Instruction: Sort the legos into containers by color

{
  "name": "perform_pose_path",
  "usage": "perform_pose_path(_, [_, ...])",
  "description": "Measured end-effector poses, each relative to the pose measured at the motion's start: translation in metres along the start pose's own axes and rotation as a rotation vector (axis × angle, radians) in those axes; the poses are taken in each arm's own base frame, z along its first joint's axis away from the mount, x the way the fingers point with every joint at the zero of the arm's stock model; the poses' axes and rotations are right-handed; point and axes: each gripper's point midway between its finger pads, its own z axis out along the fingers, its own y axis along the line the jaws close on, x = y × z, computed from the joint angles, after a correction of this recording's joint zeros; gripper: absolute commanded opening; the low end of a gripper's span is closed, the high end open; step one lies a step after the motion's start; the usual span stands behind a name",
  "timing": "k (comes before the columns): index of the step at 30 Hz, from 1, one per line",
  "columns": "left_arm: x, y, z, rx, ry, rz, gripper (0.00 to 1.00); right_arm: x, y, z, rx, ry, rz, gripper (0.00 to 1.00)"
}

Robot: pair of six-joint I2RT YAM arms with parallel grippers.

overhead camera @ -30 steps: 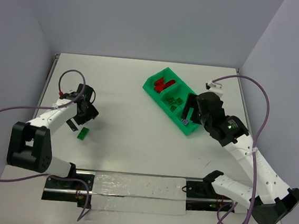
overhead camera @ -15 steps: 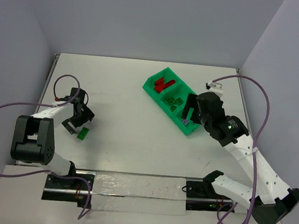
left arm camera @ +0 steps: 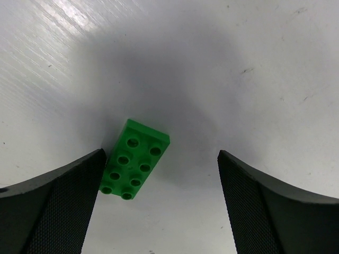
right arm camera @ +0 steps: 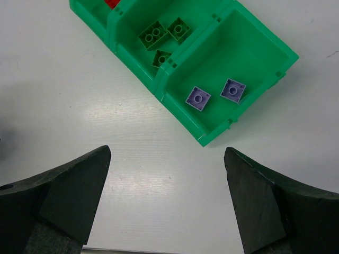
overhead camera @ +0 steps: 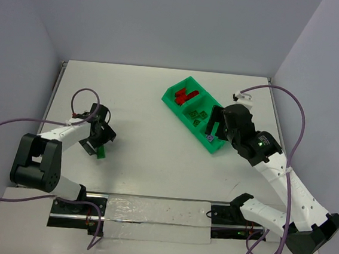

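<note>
Green lego (left arm camera: 135,168) lies flat, studs up, on the white table (left arm camera: 254,63), down between the fingers of the left gripper (left arm camera: 161,174). It sits just beside one finger (left arm camera: 63,196), maybe touching it, can't tell, and is well apart from the other finger. Left gripper jaws are spread wide with nothing clamped. In the top view this gripper is low over the table with the lego at its tip.

Right gripper (right arm camera: 167,164) is also spread wide and empty, hanging above the table just short of the tray (right arm camera: 254,58). The tray runs away from it at a slant. Nearest compartment holds two purple legos (right arm camera: 198,98), apart from each other. Middle compartment holds three green legos (right arm camera: 154,35). Farthest compartment from this gripper holds red legos (overhead camera: 186,95), mostly cut off in the wrist view.
</note>
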Motion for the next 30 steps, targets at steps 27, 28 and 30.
perform_pose_path(27, [-0.017,-0.079,-0.063,0.138,-0.064,0.168,0.07,0.000,0.000,0.000,-0.002,0.001,0.001,0.95])
perform_pose_path(28, [-0.021,-0.098,-0.077,0.184,-0.085,0.191,0.07,0.000,0.000,0.000,-0.002,0.000,0.001,0.95])
perform_pose_path(30, [-0.025,-0.140,-0.108,0.289,-0.127,0.245,0.07,-0.001,0.000,0.000,0.002,-0.003,0.001,0.95])
